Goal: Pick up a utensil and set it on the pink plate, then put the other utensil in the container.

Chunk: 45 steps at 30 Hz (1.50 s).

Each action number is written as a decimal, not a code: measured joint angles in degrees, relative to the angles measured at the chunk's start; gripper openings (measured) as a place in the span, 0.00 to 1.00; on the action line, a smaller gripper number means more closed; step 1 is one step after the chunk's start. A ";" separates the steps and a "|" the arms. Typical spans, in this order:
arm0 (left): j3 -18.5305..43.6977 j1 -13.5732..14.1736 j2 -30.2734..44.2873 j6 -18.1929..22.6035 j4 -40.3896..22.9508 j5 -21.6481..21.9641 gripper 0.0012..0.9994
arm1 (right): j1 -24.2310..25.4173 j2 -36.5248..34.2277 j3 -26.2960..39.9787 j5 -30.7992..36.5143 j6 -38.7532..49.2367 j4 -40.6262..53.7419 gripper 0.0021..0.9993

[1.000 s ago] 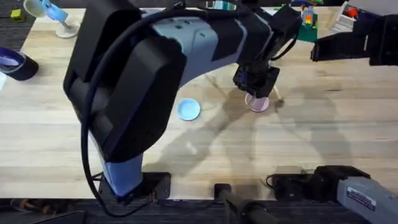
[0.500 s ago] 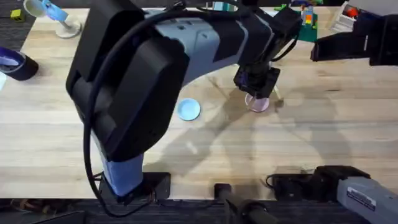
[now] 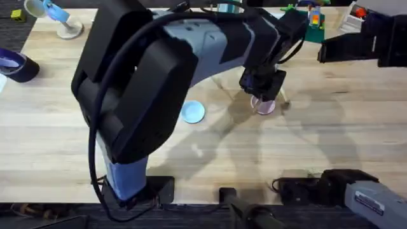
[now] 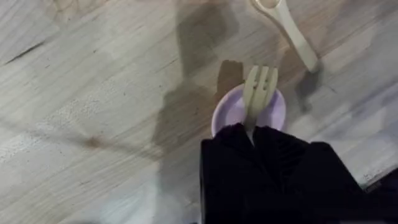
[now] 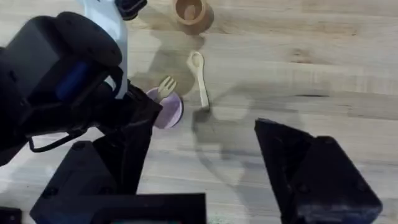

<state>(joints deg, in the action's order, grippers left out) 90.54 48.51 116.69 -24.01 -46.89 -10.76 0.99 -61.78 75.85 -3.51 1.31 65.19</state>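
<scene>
Item: wooden fork. It is pinched at the handle end between my left fingers, with the tines reaching out over the pink plate. I cannot tell whether it already touches the plate. I judge it light, stiff and dry, with little chance of slipping. The handle near its end is the right place to hold it, leaving the tines clear to lie down flat across the plate.

Item: wooden spoon. It lies flat on the desk just beside the pink plate, bowl end toward the cork cup. I judge it equally light and rigid. The mid-handle is the place to take it, so the bowl end can tip into the cup.

Item: cork cup. It stands upright beyond the spoon, apart from it, and looks light enough to topple if knocked.

Item: right fingers. They are spread apart with nothing between them, hanging above the desk to the right of the plate.

Item: light blue plate. It sits well apart from the pink one.

Change from a second ago: my left arm's upper bulk has drifted slightly in the overhead view. The fingers remain over the pink plate, and the plates have not moved.
</scene>
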 joint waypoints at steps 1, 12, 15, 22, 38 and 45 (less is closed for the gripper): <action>0.00 0.00 0.01 0.00 0.00 0.00 0.04 | 0.00 0.00 0.00 0.00 0.01 0.00 1.00; 0.00 0.00 0.01 -0.04 0.00 -0.02 0.82 | 0.00 0.00 0.00 0.00 0.01 0.00 1.00; 0.00 0.00 0.01 -0.22 0.00 -0.02 0.99 | 0.00 0.02 0.00 0.00 0.01 0.00 1.00; 0.00 0.00 0.01 -0.22 -0.02 -0.02 1.00 | 0.00 0.00 0.00 0.00 0.01 0.00 1.00; 0.00 -4.66 -4.60 7.25 -3.72 -0.15 0.99 | 0.00 0.00 0.00 0.00 -0.01 0.00 1.00; 0.00 -12.26 -11.59 16.78 -4.48 -5.59 0.99 | 0.00 0.01 0.00 0.00 0.01 0.00 1.00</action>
<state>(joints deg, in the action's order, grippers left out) 90.54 36.26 105.11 -7.23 -51.37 -16.36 0.99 -61.77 75.85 -3.51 1.32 65.19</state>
